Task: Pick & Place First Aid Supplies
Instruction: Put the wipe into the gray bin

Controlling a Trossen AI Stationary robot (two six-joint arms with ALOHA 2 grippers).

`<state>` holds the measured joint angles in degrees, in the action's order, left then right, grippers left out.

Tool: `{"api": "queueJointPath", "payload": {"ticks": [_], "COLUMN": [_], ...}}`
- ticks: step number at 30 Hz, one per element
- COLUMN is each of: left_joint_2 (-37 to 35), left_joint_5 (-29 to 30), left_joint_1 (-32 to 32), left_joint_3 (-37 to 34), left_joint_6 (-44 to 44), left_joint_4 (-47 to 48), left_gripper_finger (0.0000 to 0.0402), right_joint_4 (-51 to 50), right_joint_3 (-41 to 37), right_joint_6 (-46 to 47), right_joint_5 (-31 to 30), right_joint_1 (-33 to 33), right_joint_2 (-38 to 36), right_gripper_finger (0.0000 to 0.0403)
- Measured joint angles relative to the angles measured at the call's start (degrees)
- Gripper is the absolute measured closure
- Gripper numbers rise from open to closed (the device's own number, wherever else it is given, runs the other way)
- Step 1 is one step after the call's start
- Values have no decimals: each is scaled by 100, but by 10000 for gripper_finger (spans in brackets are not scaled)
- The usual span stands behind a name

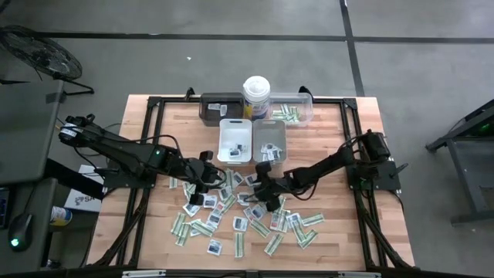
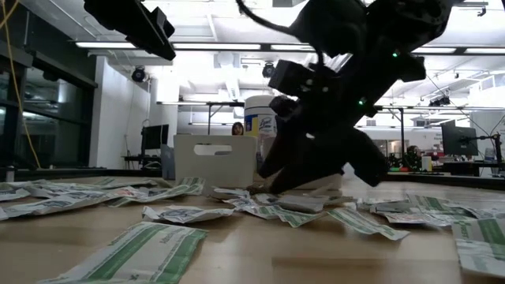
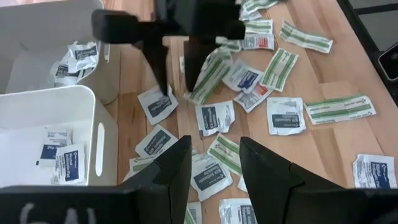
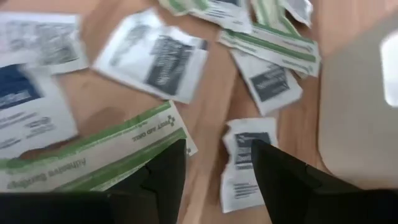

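Note:
Dozens of first aid packets (image 1: 247,220), white sachets and green-and-white strips, lie flat and scattered on the wooden table. My right gripper (image 4: 217,168) is open and low over them. Its fingers straddle a small white sachet (image 4: 245,165), with a green strip (image 4: 93,155) beside one finger. The left wrist view shows that gripper (image 3: 177,81) pointing down, one fingertip by a white sachet (image 3: 157,102). My left gripper (image 3: 214,168) is open and hovers above the packets, left of the right gripper (image 1: 262,179). Whether the right fingers touch anything does not show.
A white tray (image 1: 235,140) with a few sachets and a grey tray (image 1: 268,140) stand just beyond the grippers. Farther back are a dark tray (image 1: 220,106), a white canister (image 1: 255,96) and a clear tray (image 1: 293,110). Bare wood shows at the table's left and right sides.

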<state>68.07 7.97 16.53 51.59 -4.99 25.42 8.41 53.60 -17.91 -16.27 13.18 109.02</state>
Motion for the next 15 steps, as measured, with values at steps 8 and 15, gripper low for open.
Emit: {"api": "queueJointPath", "payload": {"ticks": [8,15], "left_joint_2": [0,0], "left_joint_5": [-2,-94], "left_joint_1": [0,0], "left_joint_3": [0,0], "left_joint_6": [17,19], "left_joint_4": [35,69], "left_gripper_finger": [269,269], "right_joint_4": [-16,-123], "right_joint_3": [-2,-2], "right_joint_6": [-403,-422], "right_joint_5": [-1074,-1052], "right_joint_1": [125,220], "right_joint_2": [1,-1], "right_gripper_finger": [230,229]}}
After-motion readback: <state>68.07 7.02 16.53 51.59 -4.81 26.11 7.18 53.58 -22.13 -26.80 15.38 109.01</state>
